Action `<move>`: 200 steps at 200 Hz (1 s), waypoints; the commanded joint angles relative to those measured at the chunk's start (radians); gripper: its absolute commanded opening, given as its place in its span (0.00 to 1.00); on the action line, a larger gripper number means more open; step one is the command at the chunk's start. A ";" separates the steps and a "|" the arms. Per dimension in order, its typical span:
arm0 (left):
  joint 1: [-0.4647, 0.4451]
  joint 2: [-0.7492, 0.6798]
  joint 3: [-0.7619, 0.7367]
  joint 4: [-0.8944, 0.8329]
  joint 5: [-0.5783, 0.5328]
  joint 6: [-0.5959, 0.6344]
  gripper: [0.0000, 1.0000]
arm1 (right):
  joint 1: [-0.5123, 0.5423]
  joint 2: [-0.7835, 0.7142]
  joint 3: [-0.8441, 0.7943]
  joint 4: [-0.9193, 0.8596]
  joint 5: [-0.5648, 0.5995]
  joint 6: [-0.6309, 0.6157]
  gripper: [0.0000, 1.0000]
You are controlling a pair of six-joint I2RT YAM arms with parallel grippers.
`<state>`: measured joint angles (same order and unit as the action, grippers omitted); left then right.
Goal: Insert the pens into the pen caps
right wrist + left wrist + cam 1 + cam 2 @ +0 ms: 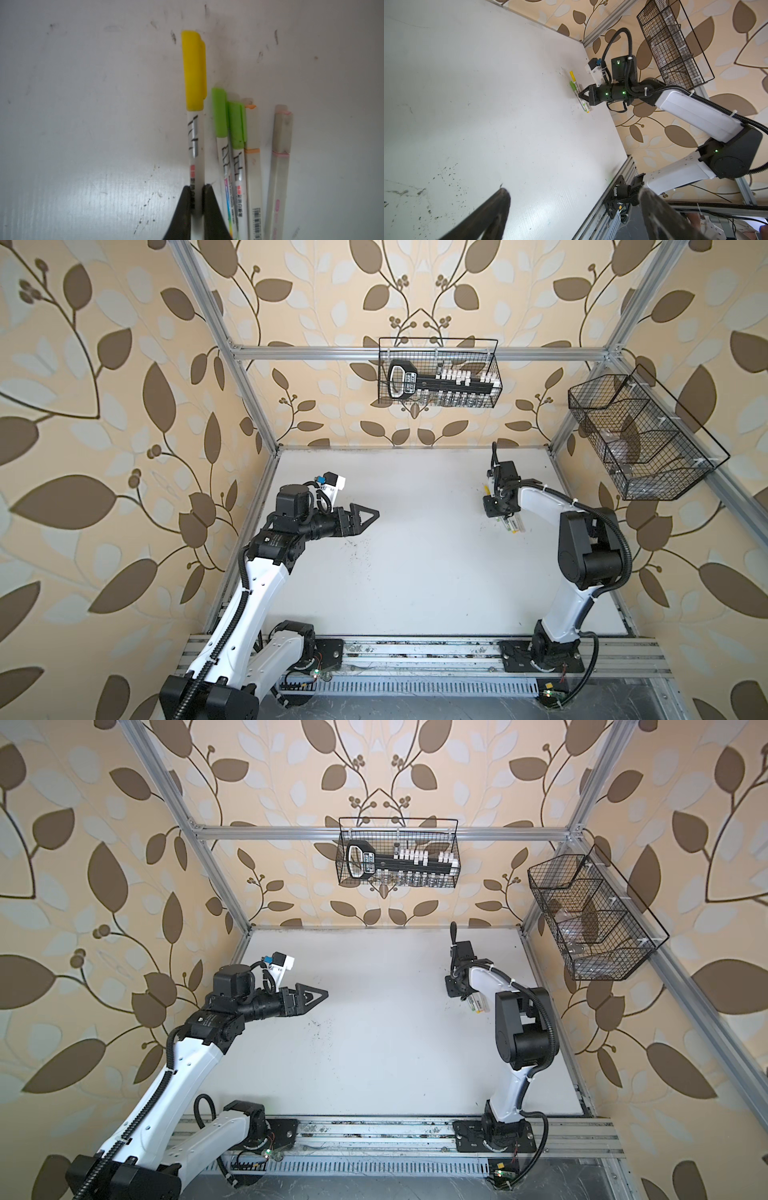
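**Right gripper** (197, 190): the black jaws are clamped on the pale white-grey barrel of a slim marker pen (196, 149), partway along its length. This pen carries a bright yellow plastic cap (194, 70), fully seated. Whether the held pen rests on the surface or is raised just off it cannot be told.

**Other pens:** four more slim pale pens lie side by side just right of the held one in the right wrist view, all capped.
- Two have bright green plastic caps (219, 112) (236, 124).
- One has a pale cap with orange trim (252, 126).
- One has a pale grey cap with a pink band (282, 131).

**Location:** the group lies on the far right part of the flat white table (415, 572), close beside the right arm. The yellow cap reaches further towards the far edge than the other caps.

**Left gripper** (371, 514): its dark triangular fingers (496, 212) stand wide apart and hold nothing. It hangs over the left side of the table, well apart from the pens.

**Surface:** dark scuffs and specks mark the table.
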<state>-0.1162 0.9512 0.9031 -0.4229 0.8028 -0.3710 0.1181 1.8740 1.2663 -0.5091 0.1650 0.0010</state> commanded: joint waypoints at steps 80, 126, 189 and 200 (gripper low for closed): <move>0.007 0.037 -0.001 0.018 0.003 0.008 0.99 | 0.020 0.009 0.015 -0.092 0.129 -0.047 0.36; 0.007 0.064 0.000 -0.006 -0.188 0.013 0.99 | 0.052 -0.100 -0.075 0.010 0.115 -0.055 0.58; 0.007 0.035 -0.111 0.087 -0.909 0.097 0.99 | 0.103 -0.396 -0.481 0.569 0.101 -0.040 1.00; 0.007 0.018 -0.154 0.145 -0.995 0.138 0.99 | 0.105 -0.433 -0.558 0.678 0.117 -0.061 1.00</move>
<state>-0.1162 1.0130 0.8101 -0.3916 0.1604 -0.3290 0.2150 1.5108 0.8299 -0.1390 0.2649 -0.0296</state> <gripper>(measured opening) 0.987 0.993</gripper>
